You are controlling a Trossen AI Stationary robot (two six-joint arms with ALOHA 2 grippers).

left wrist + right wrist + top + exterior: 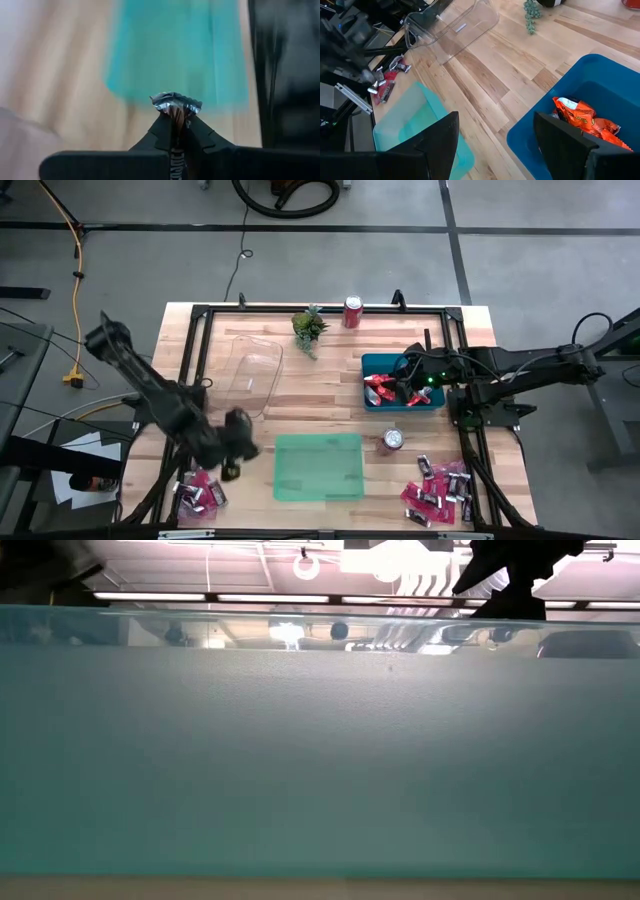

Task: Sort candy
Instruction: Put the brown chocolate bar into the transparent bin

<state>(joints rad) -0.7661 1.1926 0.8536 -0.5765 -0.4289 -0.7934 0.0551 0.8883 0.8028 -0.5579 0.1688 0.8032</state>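
The left pincer (176, 116) was clamped on a dark silver-ended candy bar (175, 104), just at nine o'clock of the green tray (318, 467). Best carry it over the tray before releasing. The right pincer (495, 145) stood apart above the blue bin (372, 365).

Legible text: none. Red-orange packets (585, 122) in the blue bin (615, 85): dark lettering on the wrappers, too small to read. Soda can (352, 311) at the table's far edge: markings not readable. Remaining wrappers: print indistinct.
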